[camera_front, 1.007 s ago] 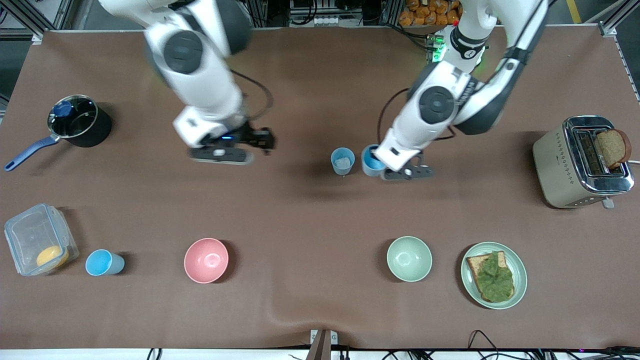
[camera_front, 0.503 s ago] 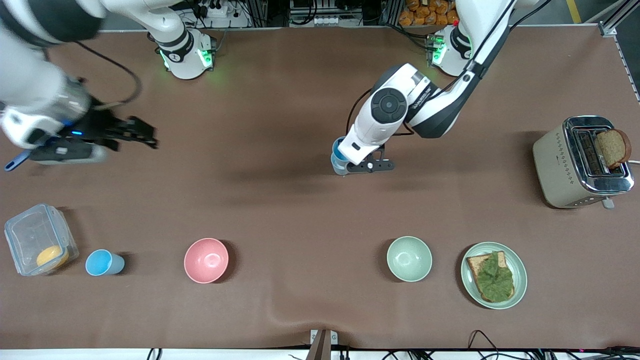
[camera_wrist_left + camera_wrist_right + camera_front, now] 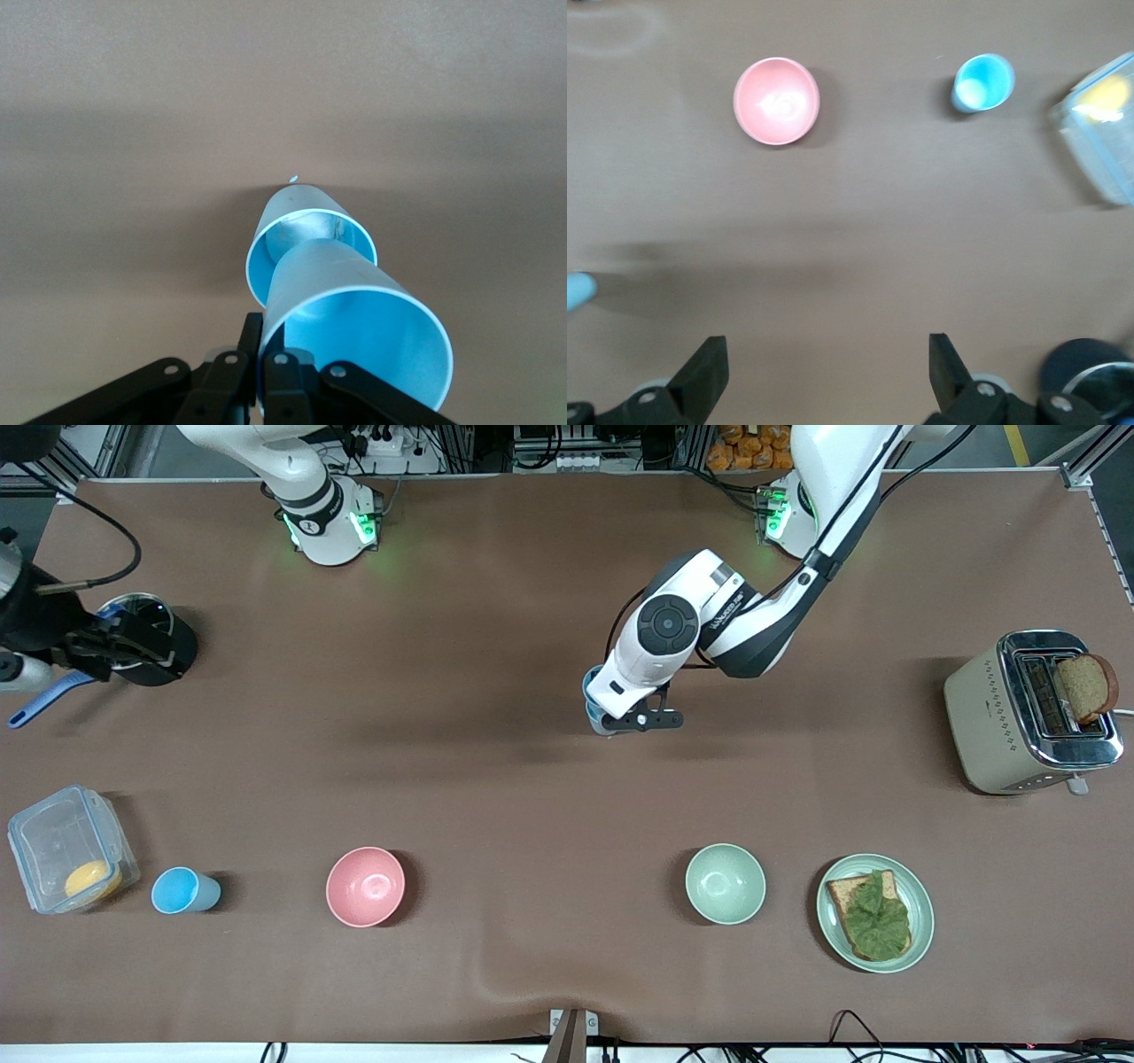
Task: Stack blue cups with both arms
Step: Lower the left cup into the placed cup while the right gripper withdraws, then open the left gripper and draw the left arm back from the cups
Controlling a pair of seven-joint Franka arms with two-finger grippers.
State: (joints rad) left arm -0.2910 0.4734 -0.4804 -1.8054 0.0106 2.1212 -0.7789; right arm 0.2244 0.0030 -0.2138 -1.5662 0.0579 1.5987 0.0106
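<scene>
The left gripper [image 3: 257, 376] is pinching a light, thin-walled, likely slippery blue cup [image 3: 354, 328] by its rim at nine o'clock, nesting it into another cup [image 3: 306, 226], while the right gripper [image 3: 824, 372], jaws wide and empty, is hovering over the pot [image 3: 146, 642].

one blue cup [image 3: 354, 323] sits partly in another [image 3: 306, 239], a third [image 3: 183, 890] beside the container [image 3: 62, 850].

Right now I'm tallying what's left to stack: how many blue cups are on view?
3: one held by the left claw, the held cup entering the standing cup mid-table; the lone cup beside the clear container.
</scene>
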